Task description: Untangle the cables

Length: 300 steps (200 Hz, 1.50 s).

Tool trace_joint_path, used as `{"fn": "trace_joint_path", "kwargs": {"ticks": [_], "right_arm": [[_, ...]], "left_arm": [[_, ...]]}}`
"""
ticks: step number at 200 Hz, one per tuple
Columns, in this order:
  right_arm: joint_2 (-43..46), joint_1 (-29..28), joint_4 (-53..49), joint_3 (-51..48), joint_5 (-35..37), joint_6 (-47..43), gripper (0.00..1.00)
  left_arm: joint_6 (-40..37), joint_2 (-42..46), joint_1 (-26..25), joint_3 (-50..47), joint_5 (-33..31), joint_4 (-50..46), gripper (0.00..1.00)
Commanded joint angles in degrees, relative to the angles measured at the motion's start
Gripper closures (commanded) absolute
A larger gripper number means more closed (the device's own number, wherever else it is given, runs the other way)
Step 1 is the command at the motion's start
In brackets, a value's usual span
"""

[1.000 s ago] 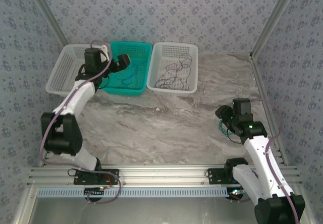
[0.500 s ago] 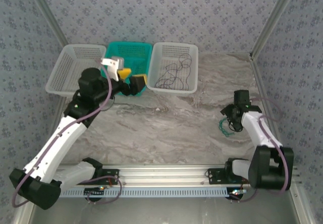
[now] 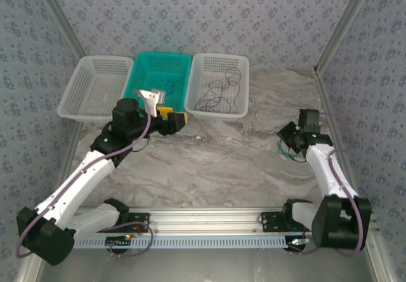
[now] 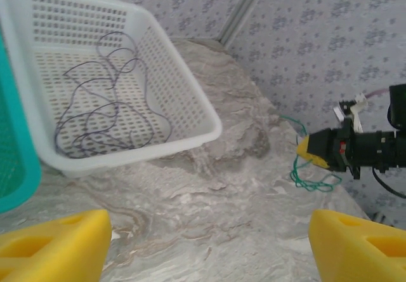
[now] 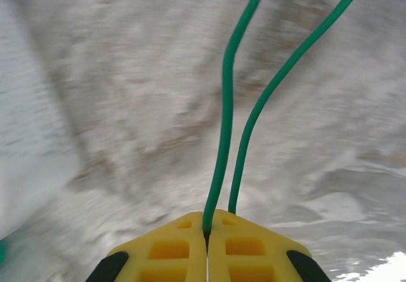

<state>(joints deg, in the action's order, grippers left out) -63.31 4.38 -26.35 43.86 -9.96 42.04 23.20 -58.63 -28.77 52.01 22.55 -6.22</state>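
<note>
A thin green cable (image 3: 287, 154) lies in a small squiggle on the marble table at the right. My right gripper (image 3: 287, 137) is shut on it. In the right wrist view, the yellow fingertips (image 5: 207, 221) pinch one green strand (image 5: 224, 117), and a second strand runs beside it. A dark cable (image 3: 219, 92) lies loosely coiled in the right white basket (image 3: 239, 61). My left gripper (image 3: 177, 120) hovers in front of the teal basket, open, with nothing between its yellow fingers (image 4: 57, 250). The left wrist view looks toward the dark cable (image 4: 108, 110), the green cable (image 4: 311, 181) and the right gripper (image 4: 309, 150).
Three baskets stand in a row at the back: a white one (image 3: 77, 98) at the left, a teal one (image 3: 139, 66) in the middle and the white one at the right. Patterned walls and metal posts enclose the table. An aluminium rail (image 3: 203, 217) runs along the near edge.
My left arm has drawn back from above the teal basket to above the table in front of it. My right gripper has closed on the green cable and shifted slightly toward the back.
</note>
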Motion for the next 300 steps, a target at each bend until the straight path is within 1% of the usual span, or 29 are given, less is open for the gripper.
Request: {"fn": "trace_joint_path", "kwargs": {"ticks": [1,18,36,56,76,90,105,126,145,159,171,180,197,213,222,230,249,263,271,290,300], "right_arm": [[2.5,-2.2,1.5,6.4,-13.7,-6.4,1.00],[2.8,-6.0,1.4,10.7,-18.1,-10.1,1.00],[3.0,-12.4,2.7,14.2,-19.9,-14.3,1.00],[2.1,-20.1,5.3,16.6,-23.1,-19.8,1.00],[0.4,-25.8,7.3,17.6,-24.9,-24.9,1.00],[-0.2,-28.6,8.7,17.3,-25.3,-28.0,1.00],[-0.6,-31.4,9.5,17.1,-23.5,-30.8,1.00],[-1.7,-33.9,8.7,17.9,-22.4,-34.0,1.00],[-3.1,-35.5,8.4,19.0,-22.3,-35.0,1.00],[-4.2,-36.6,9.0,19.4,-23.4,-35.5,1.00],[-4.9,-37.1,9.7,19.7,-23.6,-35.5,1.00],[-5.4,-37.4,10.1,19.7,-23.8,-35.3,1.00],[-6.1,-37.6,9.9,20.2,-21.7,-34.1,1.00],[-6.6,-37.5,7.4,21.1,-17.1,-33.4,1.00],[-6.6,-37.0,6.6,21.1,-16.2,-32.9,1.00],[-6.3,-36.4,7.0,20.8,-16.9,-32.3,1.00],[-5.2,-35.7,9.5,19.5,-18.5,-30.4,1.00],[-4.6,-35.0,10.7,19.1,-18.7,-29.4,1.00],[-4.5,-34.7,11.2,19.0,-19.2,-28.7,1.00],[-4.0,-33.8,13.0,18.6,-20.5,-26.9,1.00],[-3.9,-33.4,13.9,18.7,-21.4,-26.0,1.00]], "left_arm": [[1.7,-1.9,-0.7,2.4,3.6,4.3,0.17],[4.1,-3.8,-0.8,4.1,4.1,5.0,0.11],[7.7,-5.2,-0.9,5.9,5.4,6.4,0.04],[12.3,-7.0,-1.1,7.9,8.1,8.0,0.01],[17.3,-9.0,-1.2,10.5,9.9,6.9,0.01],[19.4,-10.4,-1.2,12.2,9.4,4.1,0.01],[21.6,-11.4,-1.2,12.4,9.3,3.2,0.01],[27.3,-12.7,-1.2,10.6,11.3,7.5,0.01],[32.8,-15.2,-2.4,10.1,13.8,12.4,0.01],[34.1,-17.7,-4.0,11.2,15.1,13.5,0.01],[34.5,-19.3,-5.0,12.0,14.6,13.4,0.02],[35.5,-19.9,-5.5,11.7,13.5,14.6,0.06],[39.6,-20.3,-5.5,9.4,12.1,20.5,0.19],[41.0,-20.2,-5.4,7.9,11.9,24.8,0.24],[40.2,-19.5,-5.5,7.3,11.9,26.0,0.27],[39.2,-18.7,-5.4,6.7,12.1,26.9,0.31],[37.4,-16.6,-5.4,5.2,11.8,28.2,0.46],[37.1,-15.5,-5.4,4.3,12.0,29.5,0.62],[37.0,-15.2,-5.4,4.2,12.2,29.7,0.69],[37.0,-15.4,-5.3,4.1,12.6,29.4,0.80],[37.5,-16.1,-5.4,4.2,12.7,29.6,0.82]]}}
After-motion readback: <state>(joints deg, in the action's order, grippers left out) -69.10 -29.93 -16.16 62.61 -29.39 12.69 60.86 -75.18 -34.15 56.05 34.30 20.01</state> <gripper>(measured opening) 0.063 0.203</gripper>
